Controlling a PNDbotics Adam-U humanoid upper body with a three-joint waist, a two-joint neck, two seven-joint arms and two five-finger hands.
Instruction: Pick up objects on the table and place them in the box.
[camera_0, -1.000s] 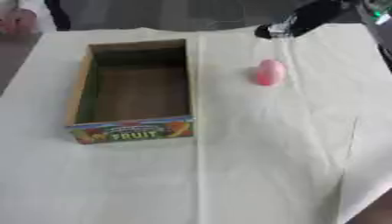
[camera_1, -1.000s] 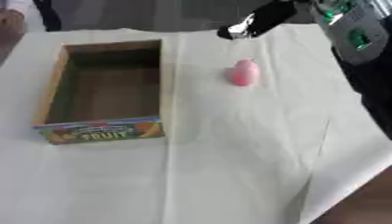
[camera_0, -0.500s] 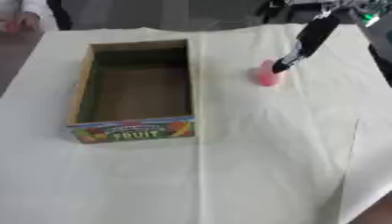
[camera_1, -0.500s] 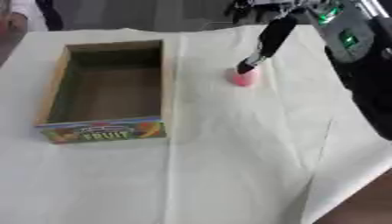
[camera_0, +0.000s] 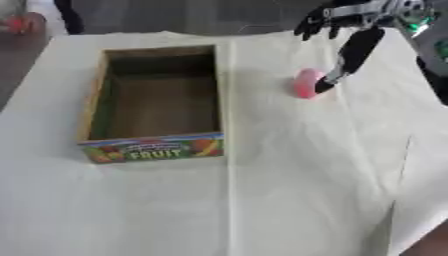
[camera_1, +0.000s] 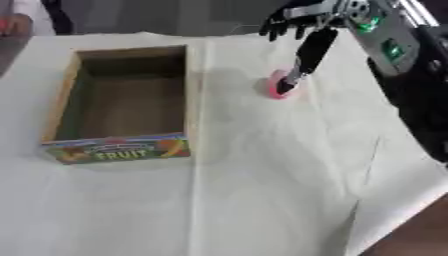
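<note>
While its thumb is above the pink object (camera_0: 305, 83), the right hand (camera_0: 348, 31) hangs outstretched.

The right hand (camera_1: 302, 22) is black with slim black fingers (camera_1: 308, 52); silver wrist, green lights.

We see a cream cloth (camera_0: 289, 190) over the table, matt and creased, with a long fold line down its middle. The box (camera_0: 155, 150) looks like plain brown cardboard, dull inside, its front panel printed in bright colours. The pink object (camera_0: 305, 83) appears smooth. Our right hand (camera_1: 311, 47) looks like black plastic or metal, slightly shiny.
</note>
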